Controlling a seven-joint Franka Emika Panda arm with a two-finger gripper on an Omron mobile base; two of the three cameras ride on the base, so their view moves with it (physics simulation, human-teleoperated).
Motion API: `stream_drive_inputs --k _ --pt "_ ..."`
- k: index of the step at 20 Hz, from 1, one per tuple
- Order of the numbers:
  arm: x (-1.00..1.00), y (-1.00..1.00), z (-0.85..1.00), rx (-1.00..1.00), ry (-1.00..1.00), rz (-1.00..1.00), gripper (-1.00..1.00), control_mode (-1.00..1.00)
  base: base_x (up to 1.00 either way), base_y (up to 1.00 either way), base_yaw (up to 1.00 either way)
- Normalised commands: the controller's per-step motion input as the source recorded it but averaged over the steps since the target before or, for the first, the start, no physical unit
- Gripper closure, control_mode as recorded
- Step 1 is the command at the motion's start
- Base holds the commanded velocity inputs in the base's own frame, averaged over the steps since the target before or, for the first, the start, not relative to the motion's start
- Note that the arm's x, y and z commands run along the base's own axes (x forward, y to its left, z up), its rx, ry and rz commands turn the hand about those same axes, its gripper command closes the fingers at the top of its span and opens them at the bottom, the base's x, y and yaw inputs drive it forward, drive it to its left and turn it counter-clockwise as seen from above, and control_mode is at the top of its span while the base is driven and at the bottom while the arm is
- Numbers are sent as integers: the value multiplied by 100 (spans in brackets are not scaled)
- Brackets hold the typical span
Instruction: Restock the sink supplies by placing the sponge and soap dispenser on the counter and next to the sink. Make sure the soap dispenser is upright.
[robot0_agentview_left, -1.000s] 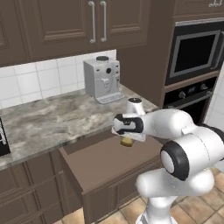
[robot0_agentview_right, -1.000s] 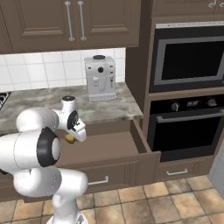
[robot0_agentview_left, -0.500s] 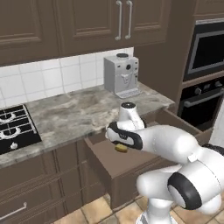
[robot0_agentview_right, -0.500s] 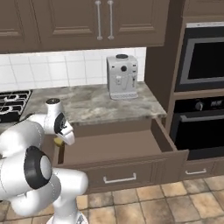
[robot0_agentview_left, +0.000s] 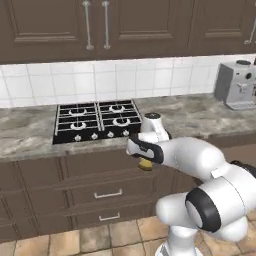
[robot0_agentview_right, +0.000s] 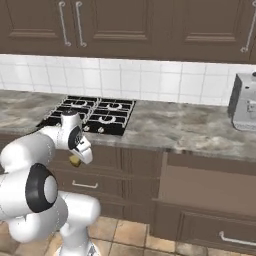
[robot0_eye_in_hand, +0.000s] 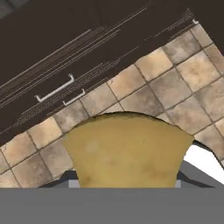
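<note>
The pincer is closed on the sponge, which hangs mustard-yellow below the hand in front of the dark cabinet fronts, under the counter's edge. In the hand view the sponge sits at 6 o'clock, with tiled floor behind it from 3 to 9 o'clock and drawer fronts with metal handles at 10 to 12 o'clock. The hand therefore points down and the load is carried low, judged a transit posture: tucked close to the body so it clears the cabinets while the base travels.

In the right base view the sponge shows as a small yellow patch at 6 o'clock of the wrist.

Moving outward, the gas hob lies at 11 o'clock of the pincer in the left base view, set into the marbled counter. The coffee machine stands on the counter at 2 o'clock, well apart. A partly open drawer sits below the counter at 3 o'clock in the right base view.

Judgement: the sponge is not yet delivered. The carry must go on to reach the sink, then the arm must lift above counter height before release.
</note>
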Motion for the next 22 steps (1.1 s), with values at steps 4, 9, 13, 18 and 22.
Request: stream_drive_inputs --k 4,9,13,18,22 --pt "0 0 0 0 0 0 100 100 -31 98 71" --pt "0 0 0 0 0 0 100 100 -16 95 76" --pt "0 0 0 0 0 0 100 100 -11 93 76" --pt "0 0 0 0 0 0 100 100 -17 72 73" --pt "0 0 0 0 0 0 100 100 -5 48 69"
